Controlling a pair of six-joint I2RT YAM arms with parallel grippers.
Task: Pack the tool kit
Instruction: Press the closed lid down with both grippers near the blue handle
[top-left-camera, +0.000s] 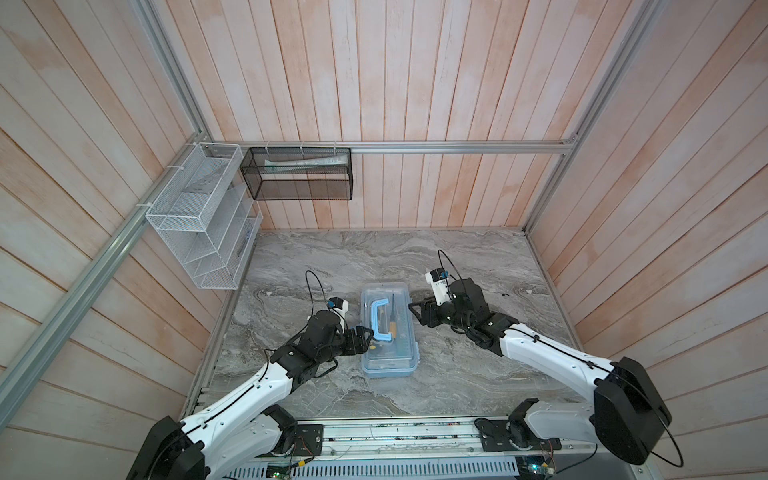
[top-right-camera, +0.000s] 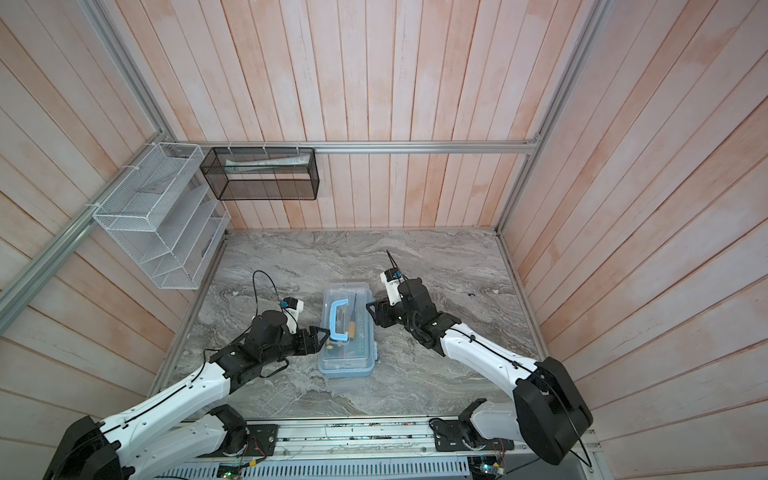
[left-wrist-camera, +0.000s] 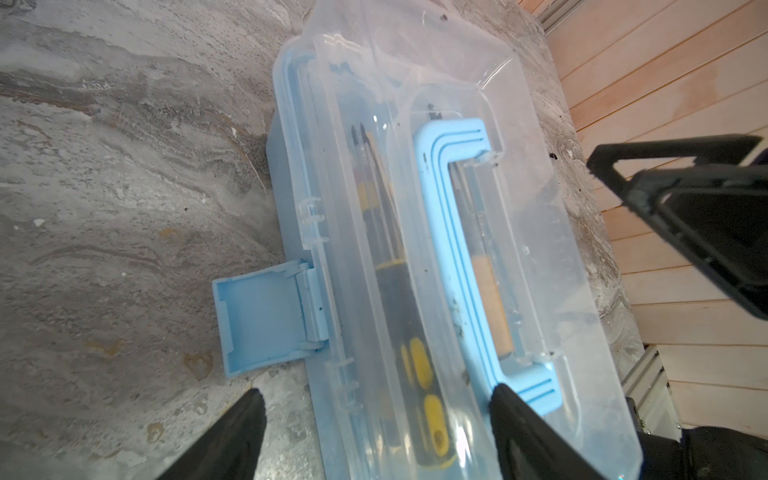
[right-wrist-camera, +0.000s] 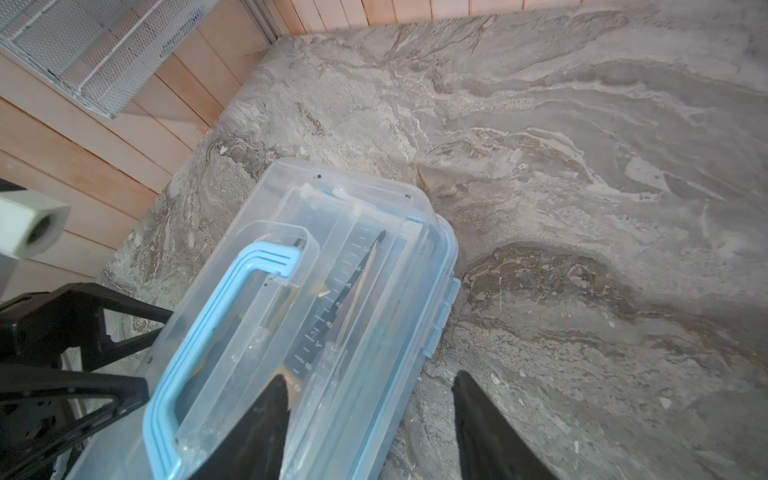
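The grey marbled table (top-left-camera: 374, 257) fills the floor of the wood-panelled cell. On the left wall hangs a white wire-mesh rack (top-left-camera: 199, 224), and a black mesh basket (top-left-camera: 299, 174) hangs from the back rail beside it.

The tool kit (top-left-camera: 392, 353) lies in the middle of the table with its long side running away from the arm bases, between the two arms. Its see-through lid is down over the light-blue base. The light-blue handle (left-wrist-camera: 453, 249) lies flat on the lid.

The left gripper (left-wrist-camera: 376, 390) is spread wide and grasps nothing. One finger hangs over the bare table and the other sits at the near end of the handle, so the jaws straddle the case's edge on that side. The right gripper (right-wrist-camera: 372, 376) is spread too, with one finger over the lid and the other beyond the case's right edge over the table, and it holds nothing.

The blue latch (left-wrist-camera: 262, 320) is flapped open, sticking out from the case's side over the table. Through the lid I can see a yellow-black screwdriver (left-wrist-camera: 409, 332) and a pencil (right-wrist-camera: 365, 274).
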